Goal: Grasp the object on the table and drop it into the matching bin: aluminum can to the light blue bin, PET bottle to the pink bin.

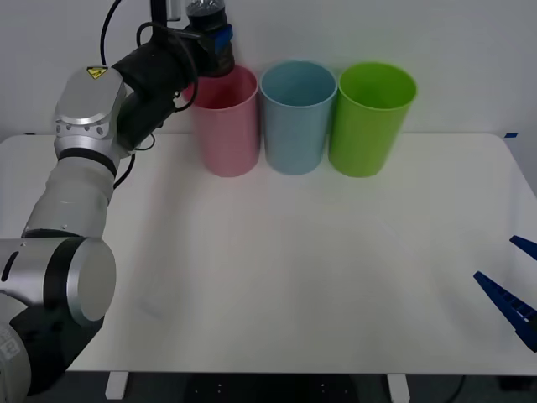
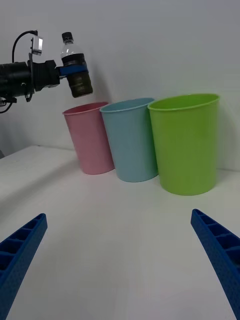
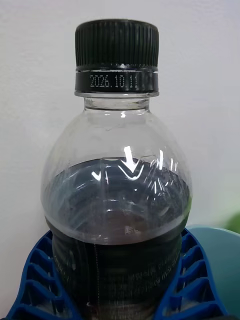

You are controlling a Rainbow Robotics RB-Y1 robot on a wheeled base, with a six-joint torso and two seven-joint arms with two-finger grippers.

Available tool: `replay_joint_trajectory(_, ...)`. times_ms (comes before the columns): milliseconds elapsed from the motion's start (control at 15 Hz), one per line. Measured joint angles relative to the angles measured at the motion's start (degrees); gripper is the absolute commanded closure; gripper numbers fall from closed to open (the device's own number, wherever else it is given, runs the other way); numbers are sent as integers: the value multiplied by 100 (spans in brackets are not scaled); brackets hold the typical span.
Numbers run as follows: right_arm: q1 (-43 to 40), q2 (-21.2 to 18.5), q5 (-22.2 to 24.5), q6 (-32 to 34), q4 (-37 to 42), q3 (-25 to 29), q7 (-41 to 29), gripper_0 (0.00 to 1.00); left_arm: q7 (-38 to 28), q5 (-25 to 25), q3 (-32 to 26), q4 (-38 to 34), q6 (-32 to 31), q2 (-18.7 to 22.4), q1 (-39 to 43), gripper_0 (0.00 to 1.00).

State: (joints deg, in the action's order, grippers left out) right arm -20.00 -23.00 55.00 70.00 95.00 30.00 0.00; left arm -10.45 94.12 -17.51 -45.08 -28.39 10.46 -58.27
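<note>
Gripping PET bottle (image 1: 210,34), left pincer (image 1: 214,40) seemingly over pink bin (image 1: 225,122); right pincer (image 1: 513,290) open above white table (image 1: 294,277).

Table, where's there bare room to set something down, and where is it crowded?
The table is bare in front of the pink bin, light blue bin and green bin, out to the open right gripper. That back row is crowded, bins nearly touching, with the left gripper holding the PET bottle above the pink one.
</note>
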Motion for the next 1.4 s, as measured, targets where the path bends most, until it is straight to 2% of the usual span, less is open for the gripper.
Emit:
replay_joint_trajectory(67,0,0,0,0,0,0,0,0,6,-27,15,-1,16,0,0,86)
replay_joint_trajectory(133,0,0,0,0,0,0,0,0,11,-57,26,-5,18,-3,0,66)
replay_joint_trajectory(200,0,0,0,0,0,0,0,0,15,-92,31,-6,21,-11,0,11)
replay_joint_trajectory(267,0,0,0,0,0,0,0,0,16,-131,42,-6,39,-17,0,0)
replay_joint_trajectory(600,0,0,0,0,0,0,0,0,17,-314,71,-2,52,-16,21,0)
replay_joint_trajectory(800,0,0,0,0,0,0,0,0,49,-681,110,-23,-57,14,156,0)
replay_joint_trajectory(1067,0,0,0,0,0,0,0,0,107,-1673,545,-490,-242,372,706,0)
replay_joint_trajectory(1400,0,0,0,0,0,0,0,0,134,-2974,1154,-1006,-460,1097,1404,0)
